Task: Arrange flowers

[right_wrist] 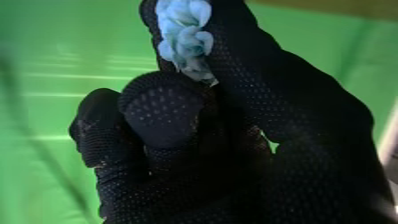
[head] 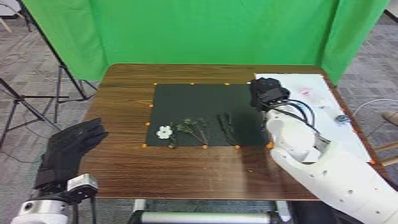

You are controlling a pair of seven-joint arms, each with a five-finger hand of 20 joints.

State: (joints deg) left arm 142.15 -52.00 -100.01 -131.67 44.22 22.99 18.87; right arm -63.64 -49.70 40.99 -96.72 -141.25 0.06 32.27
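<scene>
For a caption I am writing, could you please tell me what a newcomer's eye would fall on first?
Probably the bright green curtain behind the brown table in the head view. Next comes the black-gloved right hand by the right edge of the dark mat, pinching a pale blue flower in the right wrist view. The white flower stands out near the mat's near left corner.

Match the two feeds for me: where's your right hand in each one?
Head view: right hand right of centre, by the dark mat's far right corner, where the white board begins.
Right wrist view: the right hand up close, a pale blue flower pinched in it.
Shared landmark: the green curtain, beyond the hand in both.
</scene>
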